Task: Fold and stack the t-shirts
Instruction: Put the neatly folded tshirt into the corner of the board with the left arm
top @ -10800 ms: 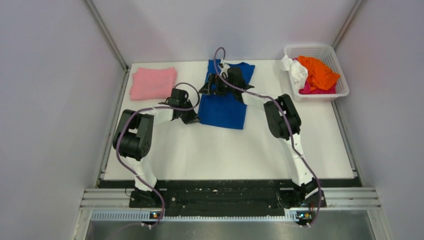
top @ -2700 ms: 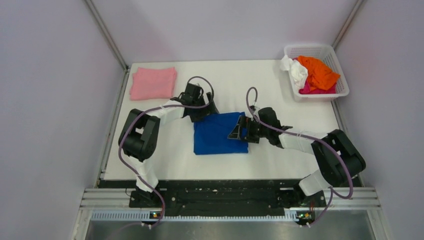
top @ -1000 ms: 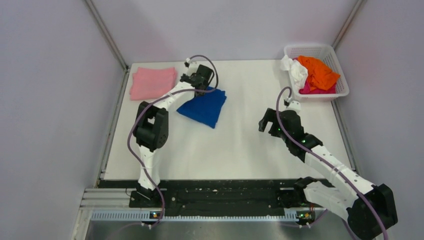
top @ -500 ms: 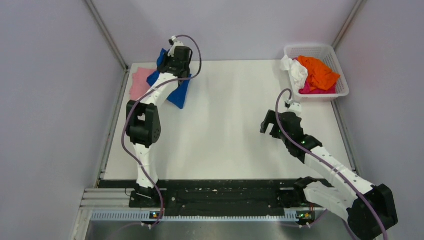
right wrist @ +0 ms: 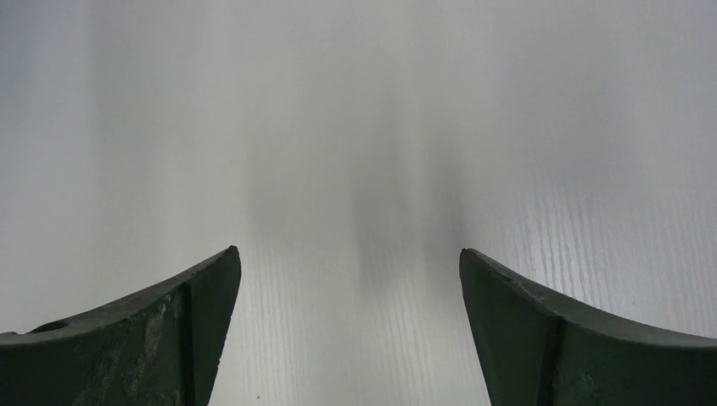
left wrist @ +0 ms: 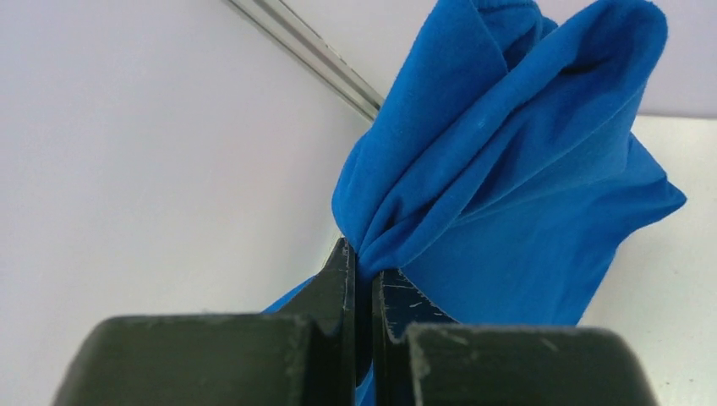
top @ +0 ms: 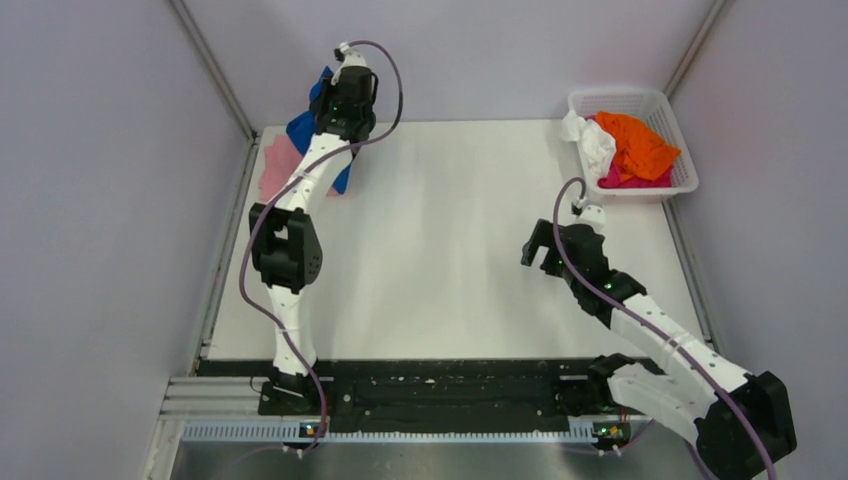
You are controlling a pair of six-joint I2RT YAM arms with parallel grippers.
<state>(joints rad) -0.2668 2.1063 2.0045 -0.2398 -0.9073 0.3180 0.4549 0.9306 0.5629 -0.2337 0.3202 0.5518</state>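
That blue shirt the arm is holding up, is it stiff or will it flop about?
Probably floppy: the blue t-shirt bunches in soft folds where the left gripper pinches it. Likely light, since one small pinch carries it. Its fold may loosen.

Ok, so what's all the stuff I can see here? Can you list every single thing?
blue t-shirt: one, royal blue, bunched, held up over the far-left corner
pink t-shirt: one, pink, folded flat at the far-left corner, partly hidden
basket: one, white mesh, far-right corner
orange t-shirt: one, orange, on top in the basket
white t-shirt: one, white, at the basket's left side
magenta t-shirt: one, magenta, under the orange one
table: one, white
left end effector: one, black, shut on the blue t-shirt
right end effector: one, dark, open over bare table
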